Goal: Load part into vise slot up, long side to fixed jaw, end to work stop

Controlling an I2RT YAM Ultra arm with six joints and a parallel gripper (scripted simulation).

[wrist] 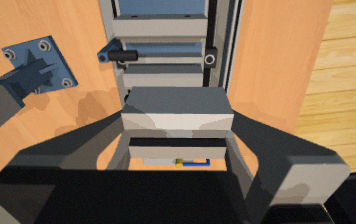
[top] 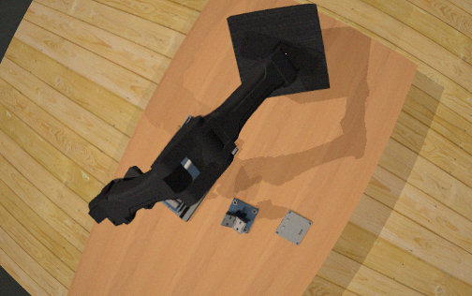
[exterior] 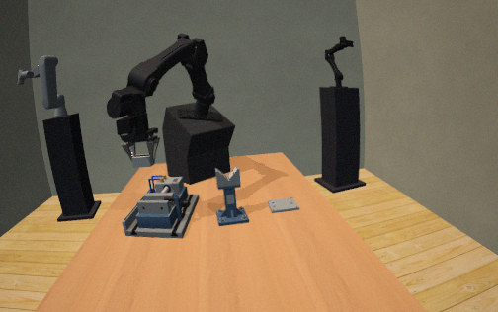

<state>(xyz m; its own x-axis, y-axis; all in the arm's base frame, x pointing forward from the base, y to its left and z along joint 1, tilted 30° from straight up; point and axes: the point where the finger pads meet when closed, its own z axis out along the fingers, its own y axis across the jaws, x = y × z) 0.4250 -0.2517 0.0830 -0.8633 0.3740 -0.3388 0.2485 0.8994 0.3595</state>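
Grey rectangular metal part (wrist: 177,114) sits clamped between the black gripper's (exterior: 141,154) jaws, held in the air above the blue-and-grey vise (exterior: 160,207) on the wooden table (exterior: 277,257).

Table (exterior: 306,257): vise (exterior: 160,209), V-block (exterior: 230,197), infeed plate (exterior: 284,204).

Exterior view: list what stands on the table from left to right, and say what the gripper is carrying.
vise → V-block → infeed plate. The gripper hangs above the far end of the vise, shut on the part.
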